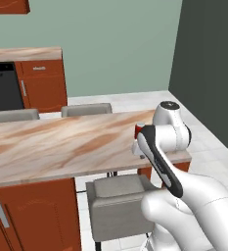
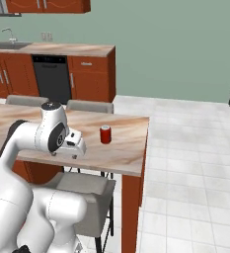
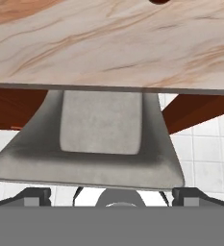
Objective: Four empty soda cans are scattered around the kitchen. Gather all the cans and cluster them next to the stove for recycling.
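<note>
Red soda can [image 2: 105,134] stands upright on the island counter [image 2: 121,148], just right of my pincer [image 2: 75,145].

From the left: my pincer hovers low over the near counter edge, jaws spread wide and empty, a grey stool [image 3: 101,122] beneath; I'd swing right and straddle the can mid-height so it doesn't tip.

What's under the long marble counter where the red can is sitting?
Under the counter a grey stool is tucked in, beside a reddish-brown wooden leg. The red can stands on top. The robot's arm hides what lies further along underneath.
</note>
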Controlling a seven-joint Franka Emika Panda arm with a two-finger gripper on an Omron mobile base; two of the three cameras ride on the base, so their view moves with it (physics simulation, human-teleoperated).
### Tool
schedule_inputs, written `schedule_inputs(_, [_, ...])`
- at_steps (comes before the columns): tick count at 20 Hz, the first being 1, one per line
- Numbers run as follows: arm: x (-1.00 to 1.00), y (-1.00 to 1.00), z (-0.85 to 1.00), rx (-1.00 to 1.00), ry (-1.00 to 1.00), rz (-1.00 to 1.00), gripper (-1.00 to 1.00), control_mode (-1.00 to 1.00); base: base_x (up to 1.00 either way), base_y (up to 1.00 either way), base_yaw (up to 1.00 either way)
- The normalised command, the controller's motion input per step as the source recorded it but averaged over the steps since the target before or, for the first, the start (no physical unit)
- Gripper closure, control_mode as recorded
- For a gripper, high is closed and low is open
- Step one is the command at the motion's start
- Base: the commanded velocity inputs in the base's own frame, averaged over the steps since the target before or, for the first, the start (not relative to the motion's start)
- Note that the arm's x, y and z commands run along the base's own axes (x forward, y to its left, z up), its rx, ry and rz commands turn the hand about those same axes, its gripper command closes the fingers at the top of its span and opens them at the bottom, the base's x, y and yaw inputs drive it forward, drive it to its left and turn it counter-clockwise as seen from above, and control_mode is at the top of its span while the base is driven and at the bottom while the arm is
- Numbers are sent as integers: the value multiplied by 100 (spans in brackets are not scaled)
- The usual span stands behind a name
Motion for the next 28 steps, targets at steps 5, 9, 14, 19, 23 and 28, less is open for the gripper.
schedule_inputs(5, [9,-3,0,0,0,0,-100,-100,34,-9,0])
schedule_inputs(9, [39,-20,0,0,0,-1,-100,-100,0,0,0])
schedule_inputs(14, [30,-31,0,0,0,-2,-100,-100,0,0,0])
schedule_inputs(19, [30,-38,0,0,-1,0,-100,-100,0,0,0])
schedule_inputs(23, [20,-31,0,0,0,0,-100,-100,0,0,0])
schedule_inputs(28, [24,-13,0,0,0,0,-100,-100,0,0,0])
